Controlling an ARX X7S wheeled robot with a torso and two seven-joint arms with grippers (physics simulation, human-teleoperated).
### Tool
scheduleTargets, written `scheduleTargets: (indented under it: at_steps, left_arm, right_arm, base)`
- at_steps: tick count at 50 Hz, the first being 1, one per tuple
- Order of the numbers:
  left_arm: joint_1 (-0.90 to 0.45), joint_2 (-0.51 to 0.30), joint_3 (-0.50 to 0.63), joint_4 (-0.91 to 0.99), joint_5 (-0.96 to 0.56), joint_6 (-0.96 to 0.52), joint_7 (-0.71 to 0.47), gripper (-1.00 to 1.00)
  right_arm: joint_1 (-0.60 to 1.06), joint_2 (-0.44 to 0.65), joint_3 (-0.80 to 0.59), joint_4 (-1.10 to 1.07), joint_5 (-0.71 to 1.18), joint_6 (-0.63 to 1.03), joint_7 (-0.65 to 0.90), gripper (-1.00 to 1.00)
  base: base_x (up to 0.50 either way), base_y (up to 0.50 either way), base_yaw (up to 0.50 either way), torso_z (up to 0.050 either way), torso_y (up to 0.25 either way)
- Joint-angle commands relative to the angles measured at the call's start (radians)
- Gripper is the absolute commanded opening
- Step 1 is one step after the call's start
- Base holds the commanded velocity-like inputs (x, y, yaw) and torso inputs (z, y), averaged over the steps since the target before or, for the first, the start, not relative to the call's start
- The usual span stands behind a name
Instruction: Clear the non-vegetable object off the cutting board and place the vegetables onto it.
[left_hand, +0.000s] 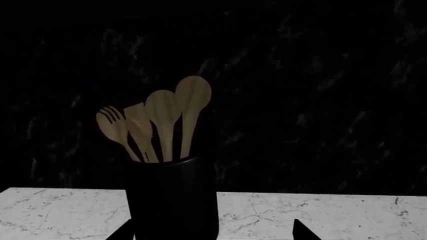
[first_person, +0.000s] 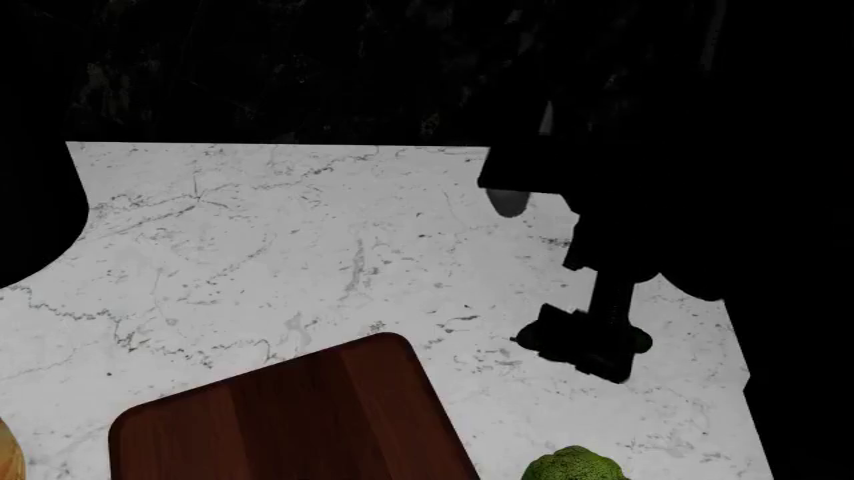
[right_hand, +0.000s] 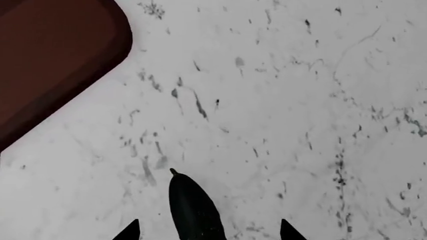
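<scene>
Broccoli (first_person: 574, 466) is lying off the board (first_person: 280, 420), just right of it, and is being cropped by the frame. It is judged light, firm and bumpy, best pinched across the head. A dark oblong shape (right_hand: 193, 207), possibly the cucumber, is sitting untouched between the spread jaws of the right gripper (first_person: 587, 342). Left gripper (left_hand: 212, 232) jaws are also being held apart, facing a utensil holder (left_hand: 172, 200).

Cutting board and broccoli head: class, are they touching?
Apart. In the head view, white countertop shows between the cutting board and the broccoli head.
</scene>
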Motion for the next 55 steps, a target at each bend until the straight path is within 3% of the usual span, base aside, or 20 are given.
scheduleTargets:
  at_steps: [1,35,36,55]
  left_arm:
    - [-0.044,0.027,0.041,-0.003,0.032,0.013,0.014,1.00]
    - [-0.091,0.036,0.105,-0.002,0.048,0.037,0.029,1.00]
    - [-0.094,0.037,0.106,-0.001,0.046,0.038,0.026,1.00]
    - [-0.157,-0.030,0.083,0.033,-0.015,0.064,0.049,1.00]
  right_arm:
    - [-0.039,-0.040,0.025,0.067,-0.022,-0.033,-0.032,1.00]
    - [-0.103,0.025,0.009,-0.025,-0.011,0.054,0.011,1.00]
    - [-0.105,0.020,0.013,-0.013,-0.011,0.051,0.017,-1.00]
    - [0.033,0.137,0.044,-0.378,0.054,0.248,0.083,-1.00]
  base:
    - [0.00,0.00,0.00,0.000,0.000]
    - [0.00,0.00,0.00,-0.001,0.000]
    - [0.00,0.00,0.00,0.000,0.000]
    - [0.00,0.00,0.00,-0.001,0.000]
